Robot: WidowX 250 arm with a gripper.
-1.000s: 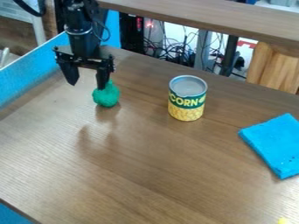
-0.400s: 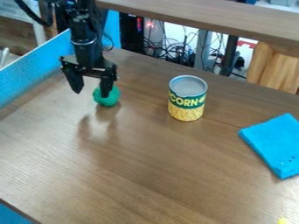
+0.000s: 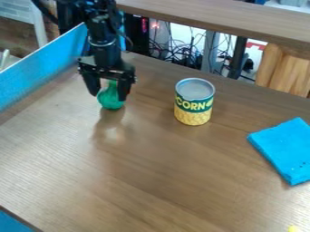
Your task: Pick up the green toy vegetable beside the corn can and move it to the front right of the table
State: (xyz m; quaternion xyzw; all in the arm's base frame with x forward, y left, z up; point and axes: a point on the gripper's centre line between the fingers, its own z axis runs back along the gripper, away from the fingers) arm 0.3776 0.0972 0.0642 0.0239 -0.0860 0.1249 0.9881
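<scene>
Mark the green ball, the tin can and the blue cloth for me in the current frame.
Green ball (image 3: 111, 101): camera view, its lower front.
Tin can (image 3: 194, 118): camera view, the yellow lower side.
Blue cloth (image 3: 283, 151): camera view, middle of its top.

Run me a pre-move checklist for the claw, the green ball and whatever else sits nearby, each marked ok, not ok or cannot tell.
1. Claw open: ok, fingers spread.
2. Green ball seen between the fingers: ok from this camera.
3. Fingers level with the ball in depth: cannot tell.
4. Ball gripped: not ok, the fingers are not closed on it.
5. Corn can upright and apart from the claw: ok.
6. Blue cloth away from the claw: ok, beyond the can at right.
</scene>
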